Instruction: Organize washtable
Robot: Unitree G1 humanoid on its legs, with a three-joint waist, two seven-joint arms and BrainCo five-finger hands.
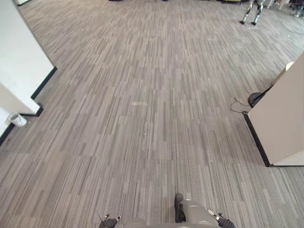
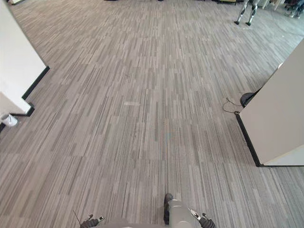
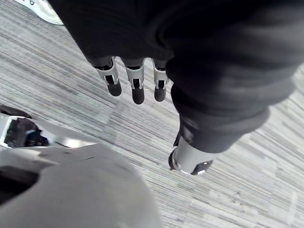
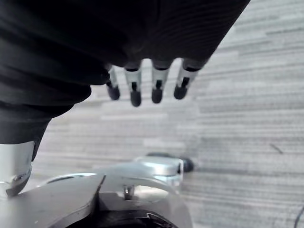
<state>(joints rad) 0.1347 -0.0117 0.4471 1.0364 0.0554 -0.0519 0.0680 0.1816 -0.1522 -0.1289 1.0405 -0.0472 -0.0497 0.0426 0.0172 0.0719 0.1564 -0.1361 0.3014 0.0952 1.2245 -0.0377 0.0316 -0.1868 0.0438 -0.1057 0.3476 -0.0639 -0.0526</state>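
Observation:
My left hand hangs at my side above grey striped carpet, its fingers straight and relaxed with nothing in them. Its thumb stands apart from them, also free. My right hand hangs the same way on the other side, fingers straight over the carpet and holding nothing.
A white partition wall with a black base stands at the left, with a small white cup on the floor beside it. A white panel stands at the right, a dark object and thin cable at its far corner. Open carpet stretches ahead.

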